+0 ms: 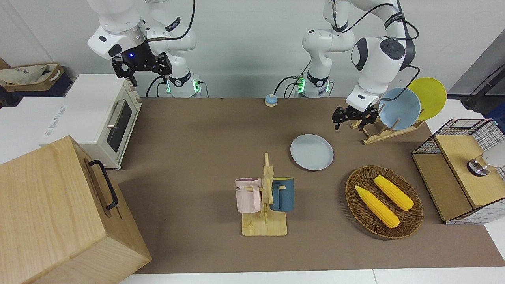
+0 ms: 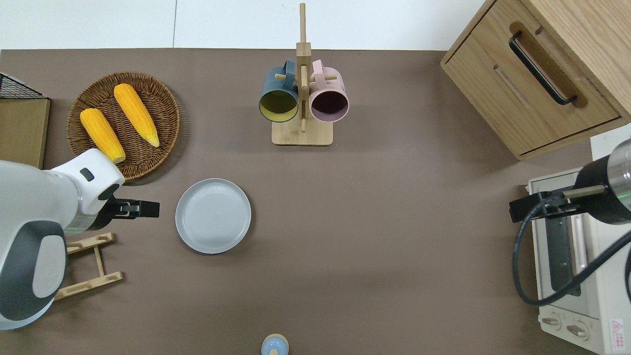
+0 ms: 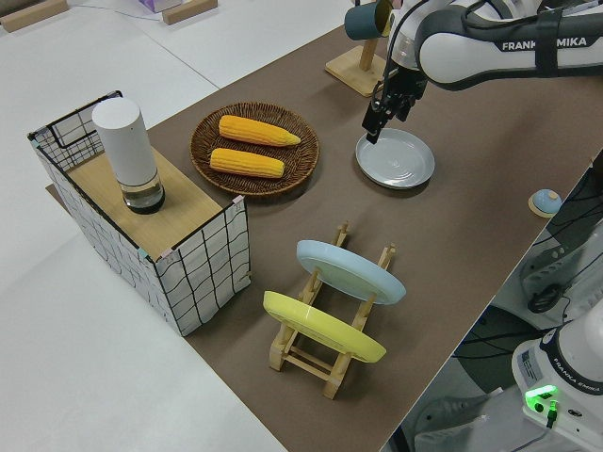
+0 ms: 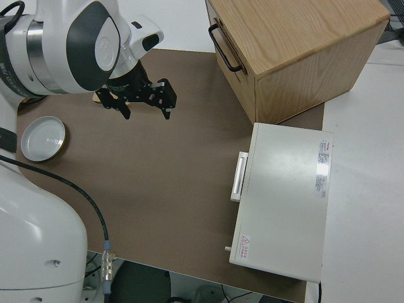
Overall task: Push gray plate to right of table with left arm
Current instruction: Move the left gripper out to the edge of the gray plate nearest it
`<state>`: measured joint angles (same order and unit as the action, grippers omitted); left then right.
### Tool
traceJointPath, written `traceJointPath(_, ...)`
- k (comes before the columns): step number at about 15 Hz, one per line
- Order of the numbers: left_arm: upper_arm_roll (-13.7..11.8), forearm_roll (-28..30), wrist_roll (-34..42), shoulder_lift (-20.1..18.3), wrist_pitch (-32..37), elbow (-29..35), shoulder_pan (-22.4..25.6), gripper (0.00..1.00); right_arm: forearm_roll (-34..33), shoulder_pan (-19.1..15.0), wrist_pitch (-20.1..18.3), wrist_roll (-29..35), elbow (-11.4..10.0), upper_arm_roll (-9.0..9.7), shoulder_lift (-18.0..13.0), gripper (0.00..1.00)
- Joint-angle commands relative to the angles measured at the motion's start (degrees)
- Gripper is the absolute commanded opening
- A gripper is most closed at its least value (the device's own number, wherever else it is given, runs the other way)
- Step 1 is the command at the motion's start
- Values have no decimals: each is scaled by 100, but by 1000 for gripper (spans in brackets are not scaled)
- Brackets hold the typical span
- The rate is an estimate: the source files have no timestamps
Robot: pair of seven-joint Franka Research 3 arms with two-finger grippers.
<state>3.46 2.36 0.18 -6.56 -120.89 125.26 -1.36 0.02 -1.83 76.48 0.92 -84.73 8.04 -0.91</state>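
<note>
— Where is the gray plate [image 2: 213, 216]?
— Flat on the table [image 2: 374, 236], about halfway between the robots' edge and the opposite edge, toward the left arm's end. Nearer to the robots than the wicker basket [image 2: 148, 93] with two corn cobs [image 2: 135, 114], and nearer to the robots than the mug stand [image 2: 302, 133] holding a dark blue mug [image 2: 279, 96] and a pink mug [image 2: 329, 98].

— And the left gripper [image 2: 150, 208]?
— Hanging low over the table, just beside the plate rim, on the side toward the left arm's end. Apart from the rim in the overhead view; contact not certain from the left side view. Fingers spread wide, released. Nothing seen between them.

— Other things near that end?
— A wooden dish rack [image 1: 384, 132] with a sky-blue plate [image 1: 400, 108] and a yellow plate [image 1: 430, 96], close to the robots' edge. A wire box [image 3: 151, 235] with a white cylinder [image 3: 127, 151] on top, at the end edge.

— The right arm?
— Parked. Right gripper [image 1: 140, 65] released, fingers spread wide.
</note>
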Motion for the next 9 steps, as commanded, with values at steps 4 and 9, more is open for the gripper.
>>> traceJointPath(4, -56, 98, -79, 234, -944, 569, -162, 993, 25, -115, -89, 66, 53, 92, -14, 983)
traceJointPath(9, -56, 98, -457, 541, -1683, 939, -382, 993, 25, -107, -89, 66, 53, 92, -14, 983)
